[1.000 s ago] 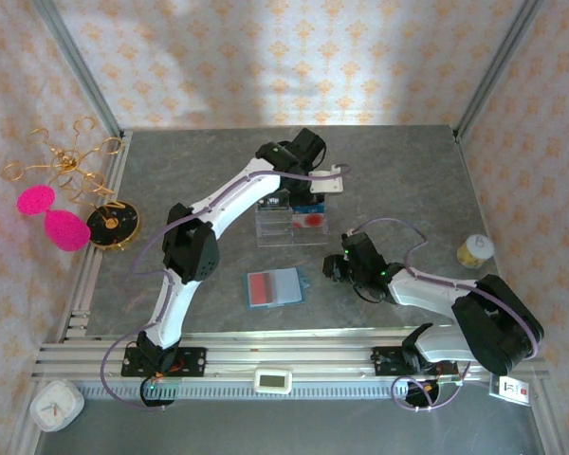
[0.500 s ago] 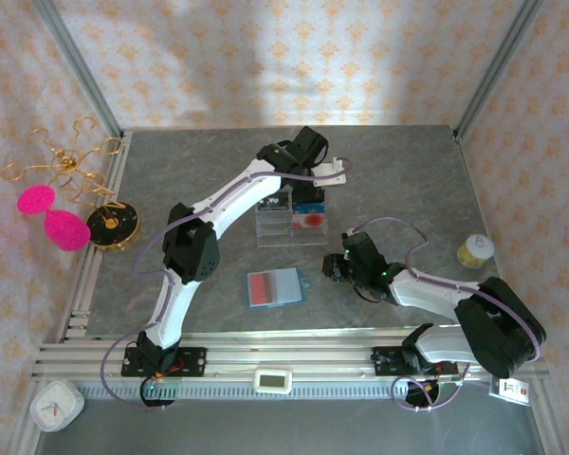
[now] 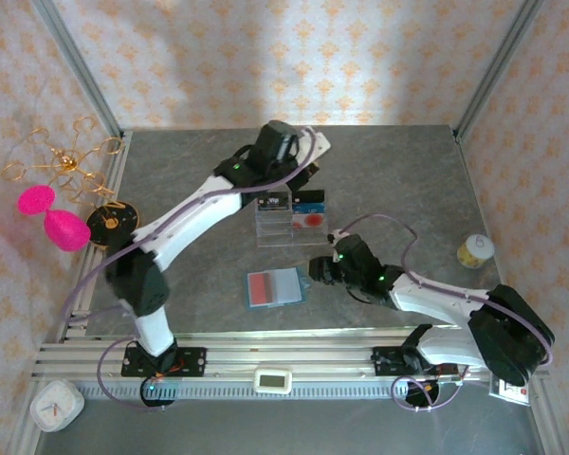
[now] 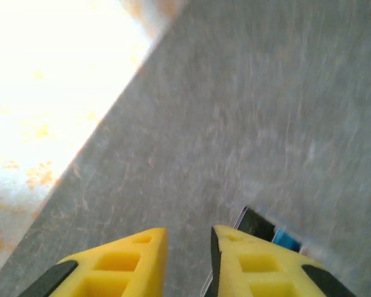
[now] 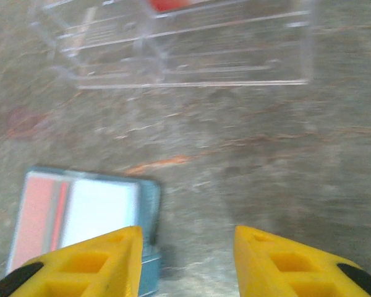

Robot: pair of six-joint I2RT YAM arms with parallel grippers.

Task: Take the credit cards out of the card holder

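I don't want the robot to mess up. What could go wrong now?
The right end effector is open beside the card holder, which lies unheld; a nudge might slide it instead of catching the pale-and-red card inside. The clear tray sits close by, so a wide swing might bump it.

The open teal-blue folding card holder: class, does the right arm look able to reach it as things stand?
Probably yes: the right gripper, jaws open, is close beside the card holder, with bare grey table between.
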